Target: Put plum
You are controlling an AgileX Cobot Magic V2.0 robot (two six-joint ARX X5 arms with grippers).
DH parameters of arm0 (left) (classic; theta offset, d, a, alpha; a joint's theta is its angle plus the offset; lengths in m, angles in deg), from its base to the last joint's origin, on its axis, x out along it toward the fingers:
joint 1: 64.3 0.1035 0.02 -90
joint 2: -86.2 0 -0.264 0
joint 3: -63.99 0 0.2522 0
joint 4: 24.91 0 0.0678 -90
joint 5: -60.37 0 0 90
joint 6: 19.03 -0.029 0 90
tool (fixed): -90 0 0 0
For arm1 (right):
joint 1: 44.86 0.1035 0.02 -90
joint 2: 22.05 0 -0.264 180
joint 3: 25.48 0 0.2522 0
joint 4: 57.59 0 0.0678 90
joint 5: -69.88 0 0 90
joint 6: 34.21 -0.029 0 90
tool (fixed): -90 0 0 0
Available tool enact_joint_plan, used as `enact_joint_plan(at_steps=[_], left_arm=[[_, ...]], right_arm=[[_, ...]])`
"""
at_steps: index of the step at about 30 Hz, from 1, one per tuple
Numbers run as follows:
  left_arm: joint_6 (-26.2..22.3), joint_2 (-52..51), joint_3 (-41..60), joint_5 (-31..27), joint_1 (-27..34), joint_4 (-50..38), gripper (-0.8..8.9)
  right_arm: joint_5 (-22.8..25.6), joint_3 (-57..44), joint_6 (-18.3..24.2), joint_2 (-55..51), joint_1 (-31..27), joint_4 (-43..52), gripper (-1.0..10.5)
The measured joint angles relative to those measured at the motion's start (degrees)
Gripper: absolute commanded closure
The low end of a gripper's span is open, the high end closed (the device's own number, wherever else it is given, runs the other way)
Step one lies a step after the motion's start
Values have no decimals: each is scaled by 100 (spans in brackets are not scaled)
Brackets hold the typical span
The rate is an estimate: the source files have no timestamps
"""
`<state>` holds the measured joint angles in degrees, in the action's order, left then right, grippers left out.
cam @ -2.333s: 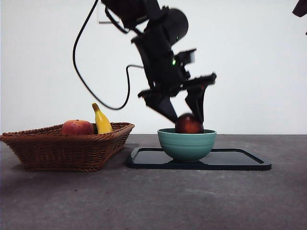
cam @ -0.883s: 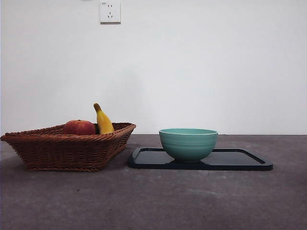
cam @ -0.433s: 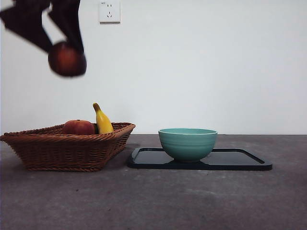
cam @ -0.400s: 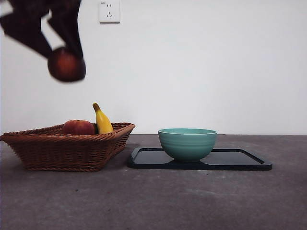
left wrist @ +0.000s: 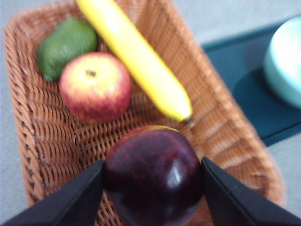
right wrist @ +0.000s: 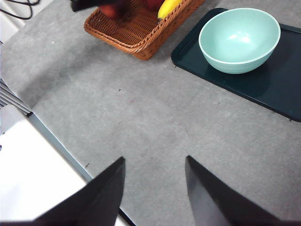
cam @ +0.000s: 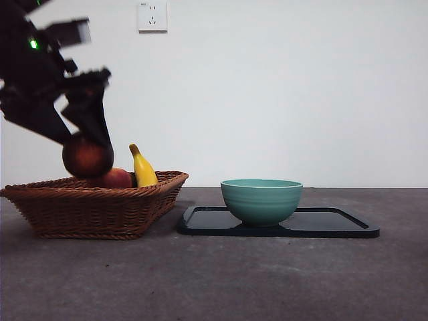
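The dark maroon plum (left wrist: 154, 175) sits between the jaws of my left gripper (left wrist: 153, 181), which is shut on it just above the wicker basket (left wrist: 225, 136). In the front view the left gripper (cam: 85, 148) holds the plum (cam: 87, 158) at the level of the basket's rim (cam: 93, 190), over its left half. My right gripper (right wrist: 153, 186) is open and empty, high above bare table, away from the basket (right wrist: 136, 35). The teal bowl (cam: 261, 200) on the dark tray (cam: 334, 224) is empty.
In the basket lie a red-yellow apple (left wrist: 95, 86), a yellow banana (left wrist: 136, 56) and a green fruit (left wrist: 66, 44). The apple (cam: 115, 178) and banana (cam: 142, 168) stand above the rim in the front view. A wall socket (cam: 153, 16) is behind.
My left gripper has come down from high at the upper left with the plum, from well above the basket to just over its rim. Bowl and tray have not moved.
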<state>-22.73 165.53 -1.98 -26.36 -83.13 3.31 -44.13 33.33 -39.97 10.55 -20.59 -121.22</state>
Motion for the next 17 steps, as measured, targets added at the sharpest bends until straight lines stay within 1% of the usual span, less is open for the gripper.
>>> enact_joint_plan(at_steps=[10, 17], left_arm=[[-144, 994, 2, 4, 24, -743, 544], [-247, 1169, 4, 2, 72, -894, 538]], right_arm=[[0, 0, -83, 0, 0, 0, 742], [0, 0, -181, 0, 0, -2, 742]])
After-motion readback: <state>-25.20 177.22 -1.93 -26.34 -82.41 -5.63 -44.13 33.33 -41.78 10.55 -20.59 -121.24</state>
